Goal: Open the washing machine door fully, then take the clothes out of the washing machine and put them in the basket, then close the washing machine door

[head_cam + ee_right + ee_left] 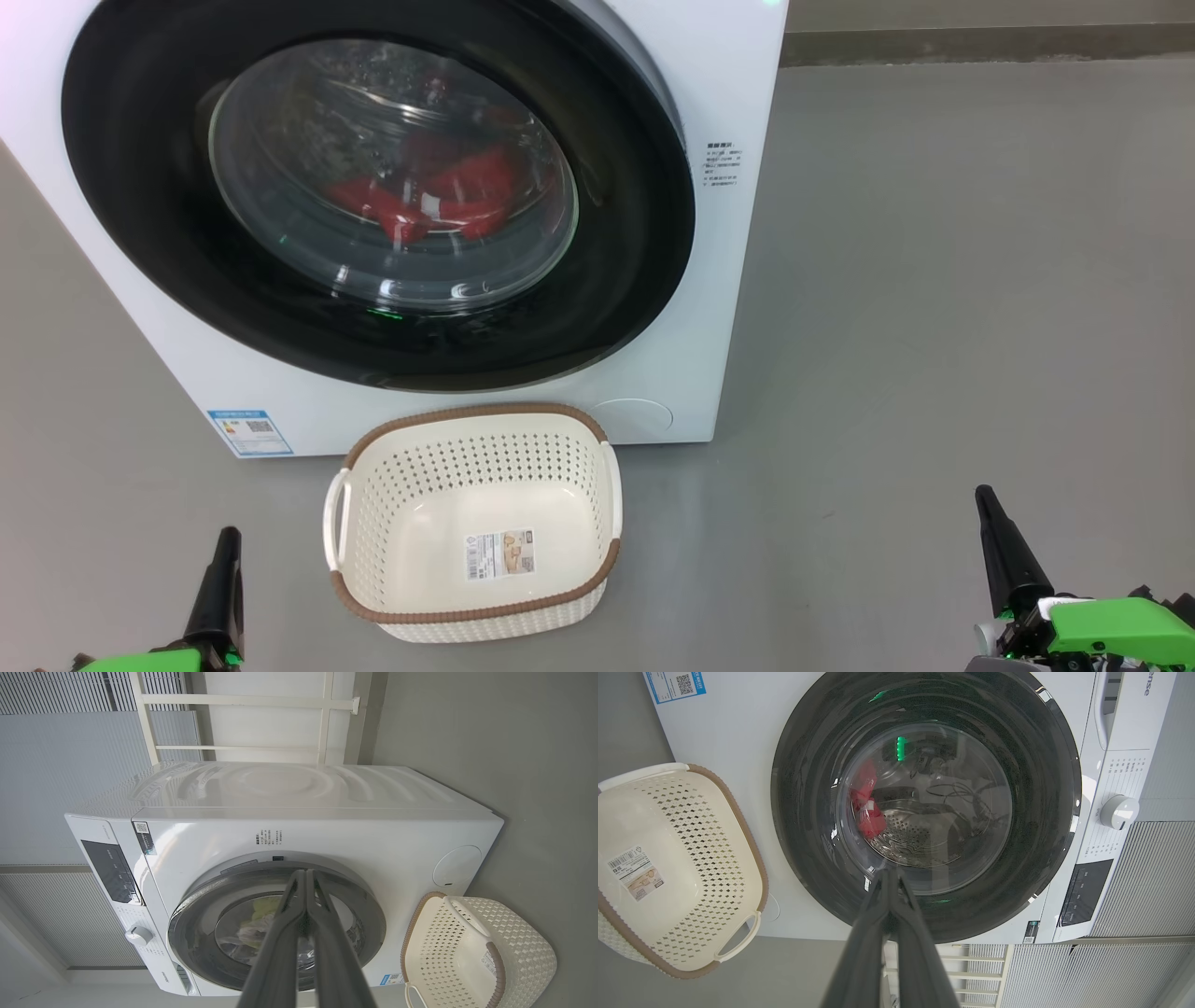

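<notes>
Risk: door (140, 187) shut, handle hard to make out; a pull may slip off its glossy rim, and the swinging door could knock basket (471, 411), on floor just before washer (728, 93) | Pose: left gripper (227, 541), right gripper (988, 513) low, well back, both pinched fully closed, holding nothing | clothes (429, 196) in drum behind glass

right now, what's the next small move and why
Likely raise the right gripper to the rim of the door to pull it open: the door is shut with the clothes behind its glass, the basket holds no clothes, and it and the left gripper sit shut and low.
</notes>
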